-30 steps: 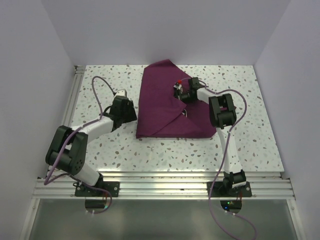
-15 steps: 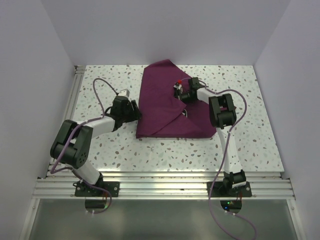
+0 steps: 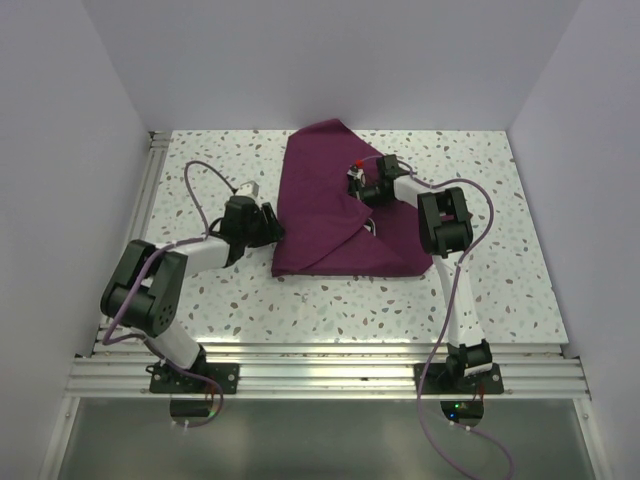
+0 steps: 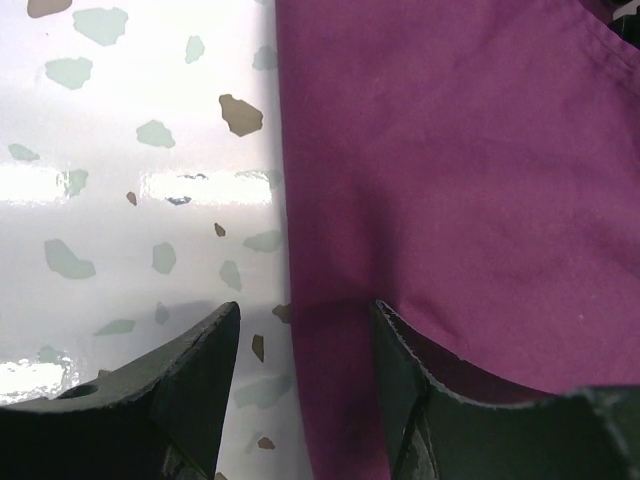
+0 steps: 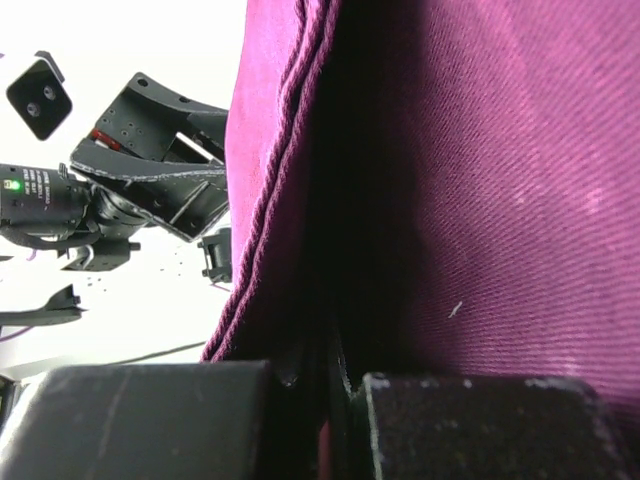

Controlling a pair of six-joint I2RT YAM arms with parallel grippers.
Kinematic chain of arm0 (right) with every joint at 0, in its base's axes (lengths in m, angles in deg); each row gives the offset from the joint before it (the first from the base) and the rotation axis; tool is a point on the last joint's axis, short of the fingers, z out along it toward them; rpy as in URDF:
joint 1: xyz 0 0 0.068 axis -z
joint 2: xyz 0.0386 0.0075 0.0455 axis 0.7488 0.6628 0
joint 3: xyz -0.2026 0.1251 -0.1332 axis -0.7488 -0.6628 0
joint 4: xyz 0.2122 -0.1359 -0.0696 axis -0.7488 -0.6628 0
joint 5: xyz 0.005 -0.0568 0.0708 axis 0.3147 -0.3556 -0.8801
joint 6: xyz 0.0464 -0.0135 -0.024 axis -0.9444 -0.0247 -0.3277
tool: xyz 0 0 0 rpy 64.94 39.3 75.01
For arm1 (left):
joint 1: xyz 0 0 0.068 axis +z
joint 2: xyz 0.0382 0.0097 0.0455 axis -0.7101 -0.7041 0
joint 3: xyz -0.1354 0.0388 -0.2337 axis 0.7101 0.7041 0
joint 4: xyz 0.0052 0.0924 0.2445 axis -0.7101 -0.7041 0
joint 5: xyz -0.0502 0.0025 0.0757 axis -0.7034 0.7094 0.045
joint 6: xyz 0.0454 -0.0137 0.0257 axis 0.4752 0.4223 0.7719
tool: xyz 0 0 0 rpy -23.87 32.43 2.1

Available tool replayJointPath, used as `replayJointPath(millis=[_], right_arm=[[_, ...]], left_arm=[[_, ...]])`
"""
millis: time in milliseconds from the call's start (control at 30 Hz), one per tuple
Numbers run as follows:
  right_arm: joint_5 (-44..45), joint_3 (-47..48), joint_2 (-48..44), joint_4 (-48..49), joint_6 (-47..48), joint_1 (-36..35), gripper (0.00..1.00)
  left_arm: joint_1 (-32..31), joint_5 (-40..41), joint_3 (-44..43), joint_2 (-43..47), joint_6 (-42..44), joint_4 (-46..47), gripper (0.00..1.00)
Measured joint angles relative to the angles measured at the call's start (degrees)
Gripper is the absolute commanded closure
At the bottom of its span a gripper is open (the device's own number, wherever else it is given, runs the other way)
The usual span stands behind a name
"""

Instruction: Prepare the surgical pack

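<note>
Surgical pack (image 3: 325, 225) edge lies inside spread left gripper (image 4: 305, 320); right gripper (image 5: 335, 378) pinches its fold.

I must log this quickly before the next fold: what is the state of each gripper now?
Left gripper: open, jaws astride the edge of the purple cloth.
Right gripper: closed on a fold of the purple cloth.

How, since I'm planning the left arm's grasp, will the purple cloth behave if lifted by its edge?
Probably floppy: the purple cloth lies in soft folds, and a flap drapes from the right gripper. Likely light, apt to slide on the glossy table. One pinched layer may lift alone.
</note>
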Motion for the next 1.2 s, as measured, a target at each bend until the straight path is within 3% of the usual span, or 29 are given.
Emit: replayJointPath(millis=[433,600,833,967,1200], right_arm=[[0.0,0.0,0.0,0.0,0.0,0.0,1.0],[0.0,0.0,0.0,0.0,0.0,0.0,1.0],[0.0,0.0,0.0,0.0,0.0,0.0,1.0],[0.0,0.0,0.0,0.0,0.0,0.0,1.0],[0.0,-0.2,-0.3,0.7,-0.8,0.0,0.9]], left_arm=[[-0.9,0.7,2.1,5.6,-0.1,2.0,0.43],[-3.3,3.7,0.4,3.2,0.3,0.2,0.54],[-10.4,16.6,-7.1,-0.7,1.6,-7.6,0.72],[-11.4,21.2,-8.2,-0.8,1.4,-10.5,0.81],[-12.5,25.7,-8.3,-0.8,1.3,-11.8,0.85]])
